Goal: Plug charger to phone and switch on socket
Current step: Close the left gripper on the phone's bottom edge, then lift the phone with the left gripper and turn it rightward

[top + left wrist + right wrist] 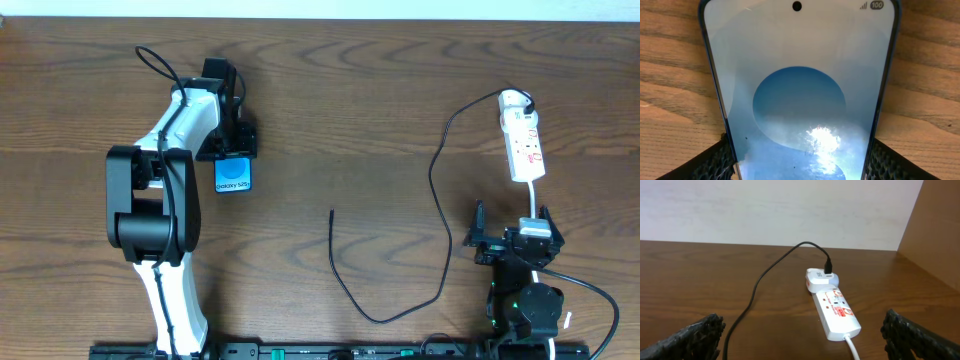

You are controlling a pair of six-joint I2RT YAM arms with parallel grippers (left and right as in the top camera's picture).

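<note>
**Surfaces and finishes**

The table (380, 90) is brown wood-grain with a smooth, low-sheen finish. The phone (800, 100) has a glossy, glass-like screen that catches a bright glare. The socket (837, 312) is smooth white plastic with a slight gloss. The charger (440, 200) has a matt black sheath. The left gripper (799, 162) has black pads (715, 162), rough and knobbly like rubber.

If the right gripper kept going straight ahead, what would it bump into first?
Likely the white wall at the back, passing above the socket strip, though depth is hard to judge.
</note>
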